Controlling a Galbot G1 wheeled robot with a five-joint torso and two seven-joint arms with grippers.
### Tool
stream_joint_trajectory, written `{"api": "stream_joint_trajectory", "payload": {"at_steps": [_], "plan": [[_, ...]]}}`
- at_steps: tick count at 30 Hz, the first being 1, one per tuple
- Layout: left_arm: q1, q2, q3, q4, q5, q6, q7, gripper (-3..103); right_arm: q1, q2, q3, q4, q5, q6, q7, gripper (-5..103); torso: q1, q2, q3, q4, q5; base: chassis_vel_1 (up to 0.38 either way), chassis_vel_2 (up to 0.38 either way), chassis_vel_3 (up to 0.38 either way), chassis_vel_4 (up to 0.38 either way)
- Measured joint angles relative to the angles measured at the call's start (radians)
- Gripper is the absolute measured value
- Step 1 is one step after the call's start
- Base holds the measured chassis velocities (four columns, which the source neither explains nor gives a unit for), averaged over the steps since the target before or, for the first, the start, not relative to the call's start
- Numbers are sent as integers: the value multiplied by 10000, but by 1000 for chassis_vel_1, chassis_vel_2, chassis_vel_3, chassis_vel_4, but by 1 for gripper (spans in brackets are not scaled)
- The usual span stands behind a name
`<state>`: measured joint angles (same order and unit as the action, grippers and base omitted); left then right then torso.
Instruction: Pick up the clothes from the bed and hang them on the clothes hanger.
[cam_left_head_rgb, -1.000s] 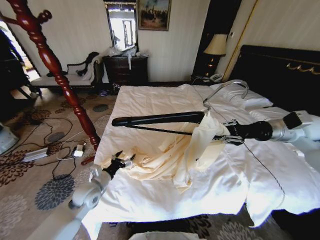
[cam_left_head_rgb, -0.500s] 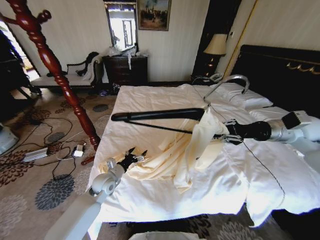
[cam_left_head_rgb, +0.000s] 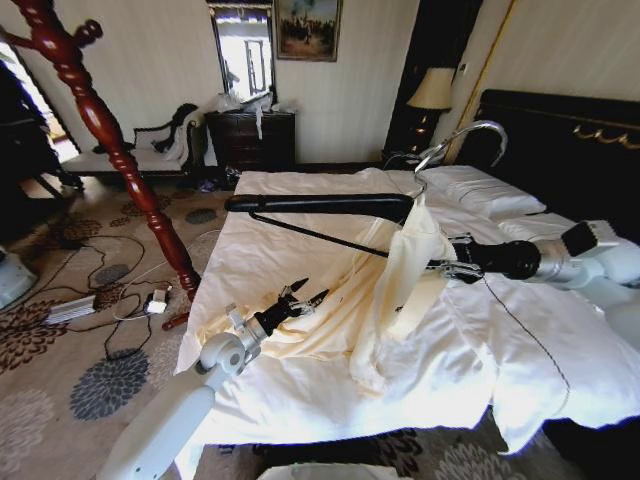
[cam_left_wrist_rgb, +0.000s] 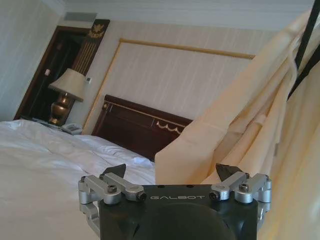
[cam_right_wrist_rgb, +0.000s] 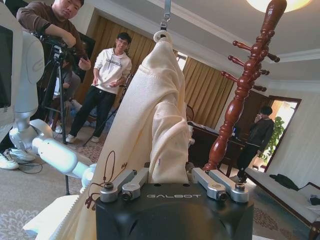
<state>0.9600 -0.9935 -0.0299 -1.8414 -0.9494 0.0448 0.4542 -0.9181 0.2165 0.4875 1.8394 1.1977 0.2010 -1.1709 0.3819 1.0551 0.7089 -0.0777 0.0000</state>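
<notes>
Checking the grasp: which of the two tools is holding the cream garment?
The right tool, shut on the cream garment beneath the hanger; the left tool is open.

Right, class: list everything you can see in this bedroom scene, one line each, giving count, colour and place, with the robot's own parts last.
Garment: one, cream, half draped on the hanger, the rest on the bed.
Hanger: one, black with silver hook, above the bed.
Bed: one, white sheets, black headboard, centre.
Coat stand: one, red-brown wood, left.
Lamp: one, cream shade, beside the headboard.
Dresser: one, dark, far wall.
Left gripper: jaws open, over the garment's trailing part.
Right gripper: at the garment under the hanger.
</notes>
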Motion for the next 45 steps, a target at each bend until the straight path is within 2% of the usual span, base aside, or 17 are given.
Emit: {"api": "stream_joint_trajectory", "payload": {"at_steps": [1, 5, 9, 11, 13, 14, 17, 19, 23, 24, 26, 27, 30, 34, 40, 45], "plan": [[-130, -65, 85, 112, 4, 0, -1, 103, -1, 4, 5, 23, -1, 0, 3, 20, 0, 0, 0, 0, 0, 0, 0, 0, 0], [-607, -295, 435, 421, 16, 14, -8, 96, -1, 3, 10, 113, 43, 0, 62, 20, 0, 0, 0, -3, 1, 0, 0, 0, 0], [-1135, -532, 841, 657, 17, 46, -4, 74, -2, -30, 8, 172, 58, 2, 79, 20, 1, 0, 0, -3, 0, 0, 0, 0, 0], [-1208, -552, 912, 659, -68, 64, 18, 74, -8, -33, 7, 172, 34, 8, 75, 20, 0, 0, 0, -1, 0, 0, 0, 0, 0], [-1313, -556, 1032, 657, -285, 127, 152, 63, -14, -36, 8, 161, -1, 21, 64, 20, 0, 0, 0, -3, 0, 0, 0, 0, 0], [-1313, -556, 1032, 657, -285, 127, 152, 63, -14, -36, 8, 161, -1, 21, 64, 20, 0, 0, 0, -3, 0, 0, 0, 0, 0], [-1366, -467, 1124, 583, -509, 255, 307, 46, -6, -40, 20, 108, -47, 52, 53, 20, -1, 0, 0, -1, 0, 0, 0, 0, 0], [-1373, -454, 1124, 574, -520, 257, 306, 46, -5, -40, 24, 100, -54, 60, 50, 20, -1, 0, 0, -2, 0, 0, 0, 0, 0], [-1393, -429, 1038, 573, -636, 257, 208, 25, 0, -26, 30, 91, -71, 77, 49, 20, -1, 1, 0, -2, 0, 0, 0, 0, 0], [-1393, -429, 1038, 573, -636, 257, 208, 25, 0, -26, 30, 91, -71, 77, 49, 20, -1, 1, 0, -2, 0, 0, 0, 0, 0], [-1389, -405, 944, 581, -749, 273, 201, 15, 2, -15, 32, 110, -74, 82, 55, 20, -1, 0, 0, -2, 0, 0, 0, 0, 0], [-1389, -405, 944, 581, -749, 273, 201, 15, 2, -15, 32, 110, -74, 82, 55, 20, -1, 0, 0, -2, 0, 0, 0, 0, 0], [-1311, -385, 856, 554, -836, 330, 213, 4, 1, -10, 56, 134, -75, 85, 58, 20, -1, 0, 0, -1, 0, 0, 0, 0, 0], [-1218, -407, 747, 534, -835, 360, 194, 0, -12, -8, 86, 175, -75, 90, 68, 20, -1, 0, 0, -1, 0, 0, 0, 0, 0], [-1059, -329, 690, 369, -606, 310, 88, 0, -15, -13, 111, 190, -74, 109, 96, 20, -1, 0, -1, -3, 0, 0, 0, 0, 0], [-519, -55, 685, 217, -43, 165, 22, -2, -12, -11, 126, 211, -63, 117, 105, 20, -1, 0, 0, 0, -1, 0, 0, 0, 0]]}}
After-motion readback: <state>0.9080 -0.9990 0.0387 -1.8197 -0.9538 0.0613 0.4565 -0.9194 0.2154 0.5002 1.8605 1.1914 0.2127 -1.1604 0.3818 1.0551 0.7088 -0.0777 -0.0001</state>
